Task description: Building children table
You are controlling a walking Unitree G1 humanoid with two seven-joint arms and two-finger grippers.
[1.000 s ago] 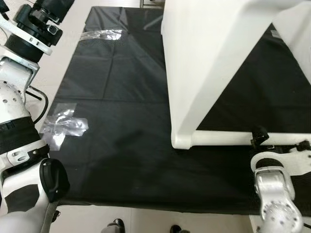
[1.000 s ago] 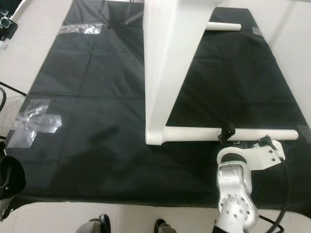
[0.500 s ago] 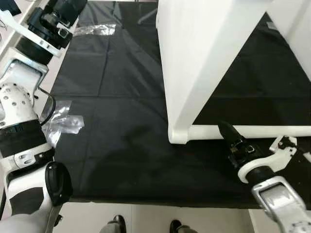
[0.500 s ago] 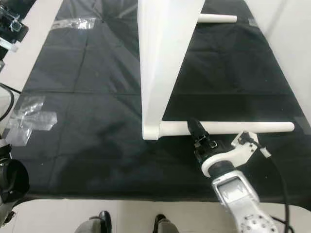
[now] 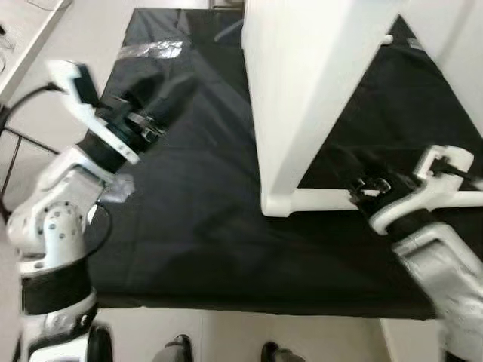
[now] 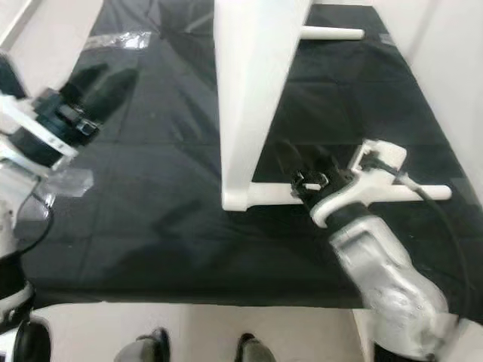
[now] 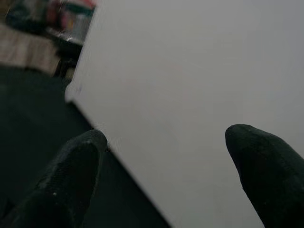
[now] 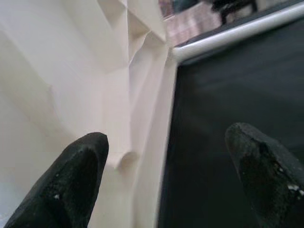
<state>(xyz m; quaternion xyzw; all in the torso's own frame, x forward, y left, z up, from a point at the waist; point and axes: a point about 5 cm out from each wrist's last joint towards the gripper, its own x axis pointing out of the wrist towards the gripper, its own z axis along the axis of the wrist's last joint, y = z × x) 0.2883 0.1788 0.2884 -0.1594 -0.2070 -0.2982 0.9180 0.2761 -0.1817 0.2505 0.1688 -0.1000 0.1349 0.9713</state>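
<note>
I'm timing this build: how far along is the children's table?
Done: the white tabletop stands on edge on the black mat, with two white legs already fitted. In hand: both hands are open, the right hand by a white leg, the left hand raised well to the left of the tabletop. Left: gripping it and turning it; other legs can't be judged.

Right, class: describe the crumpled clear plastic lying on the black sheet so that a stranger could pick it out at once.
Start from the large black sheet spread over the work table, with the white table top standing on edge on it. Go to the sheet's far left corner: the crumpled clear plastic lies there, beyond the left end effector. It glints silvery against the matt black.
</note>
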